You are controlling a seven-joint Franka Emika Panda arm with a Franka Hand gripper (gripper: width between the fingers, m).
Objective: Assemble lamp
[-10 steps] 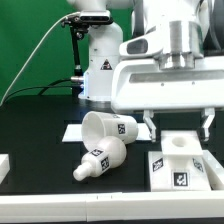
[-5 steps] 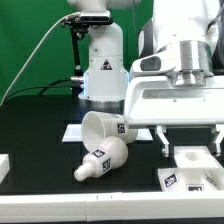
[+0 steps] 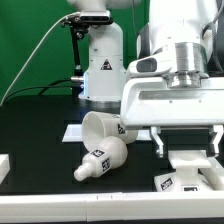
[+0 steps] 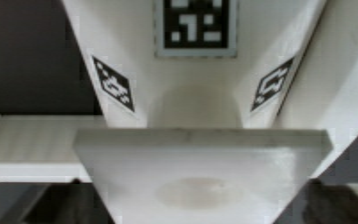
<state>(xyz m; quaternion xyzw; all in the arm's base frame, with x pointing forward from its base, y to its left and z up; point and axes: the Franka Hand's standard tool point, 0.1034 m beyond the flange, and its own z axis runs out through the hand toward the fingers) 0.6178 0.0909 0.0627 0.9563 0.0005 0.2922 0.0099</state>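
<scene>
The blocky white lamp base (image 3: pixel 190 172) with black-and-white tags sits at the exterior view's right. My gripper (image 3: pixel 189 143) hangs open right over it, one finger (image 3: pixel 160 142) on each side of its raised top. The wrist view shows the base (image 4: pixel 194 110) filling the gap between my dark fingertips, with the gripper (image 4: pixel 194 200) straddling it. I cannot tell whether the fingers touch it. The cup-like shade (image 3: pixel 105 127) lies on its side near the middle. The ball bulb (image 3: pixel 102 159) lies in front of the shade, neck toward the exterior view's left.
The marker board (image 3: pixel 73 131) lies flat behind the shade. A white block (image 3: pixel 4 165) sits at the exterior view's left edge. The large white robot body (image 3: pixel 103 65) and a black stand rise at the back against a green backdrop.
My gripper has moved toward the exterior view's right and come down over the lamp base. The shade and bulb have not moved.
</scene>
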